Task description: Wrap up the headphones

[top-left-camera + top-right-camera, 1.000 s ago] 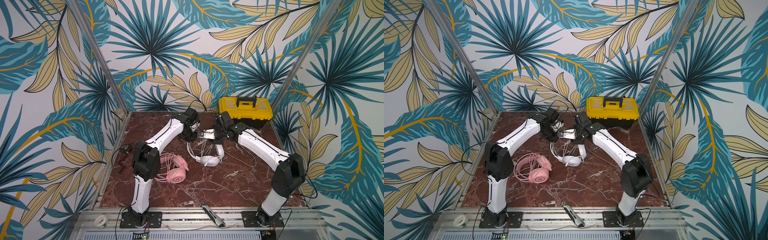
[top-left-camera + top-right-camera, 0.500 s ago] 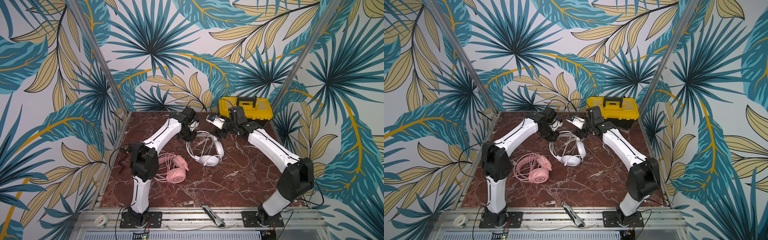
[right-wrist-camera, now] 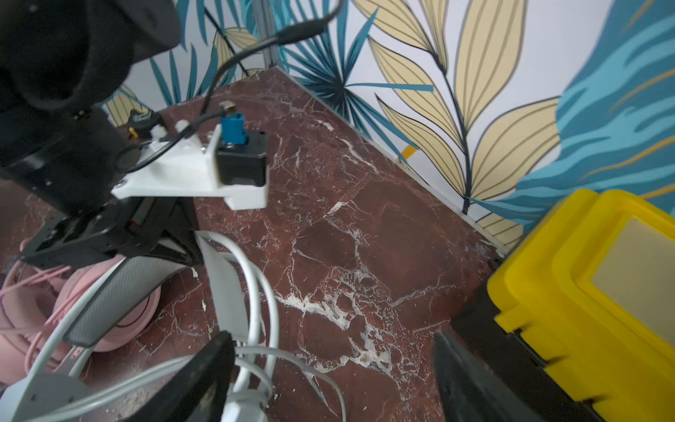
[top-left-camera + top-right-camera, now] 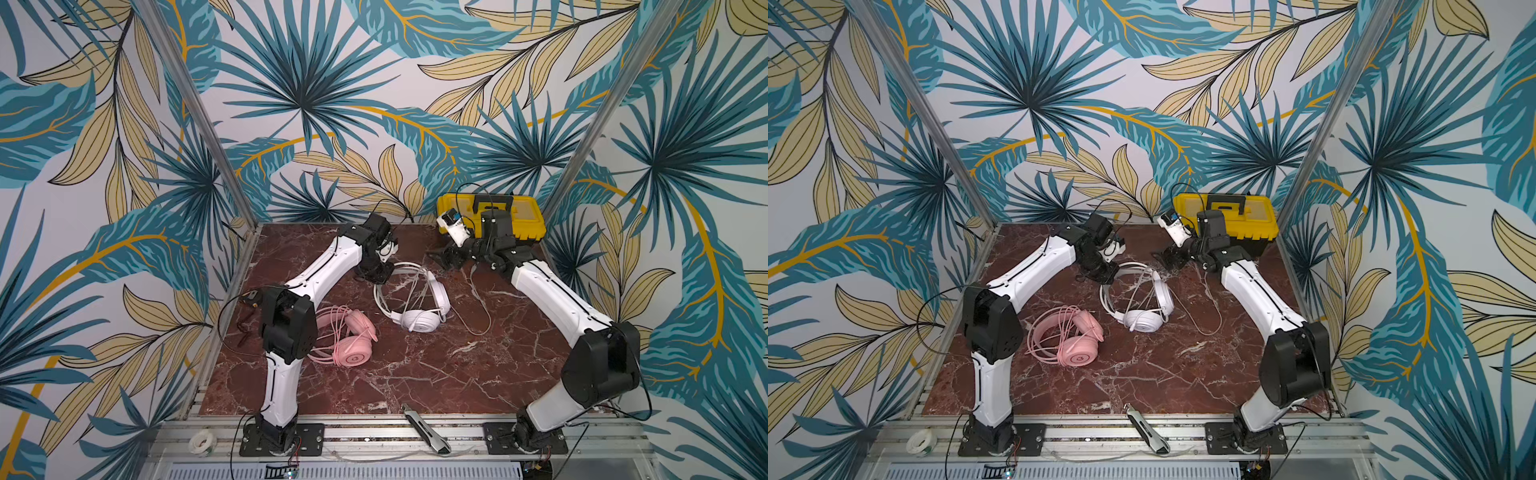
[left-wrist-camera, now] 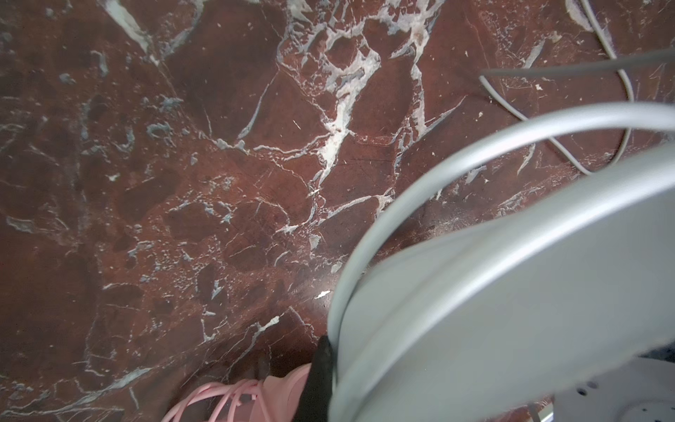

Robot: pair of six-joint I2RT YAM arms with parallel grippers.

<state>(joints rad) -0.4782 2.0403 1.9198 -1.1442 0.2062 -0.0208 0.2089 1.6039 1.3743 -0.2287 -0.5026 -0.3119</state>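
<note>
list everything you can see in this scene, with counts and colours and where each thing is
white headphones: 1, white with grey-lined headband, middle of table, cable partly trailing loose to the right
pink headphones: 1, all pink, front left of the white pair, cable looped over it
toolbox: 1, yellow lid on black base, back right corner
utility knife: 1, grey and black, on the front metal rail
tape roll: 1, white, front rail, left end
table: 1, red-brown marble with white veins
left gripper: 1, black, shut on the white headphones' headband
right gripper: 1, black, open, in front of the toolbox, holding nothing
</note>
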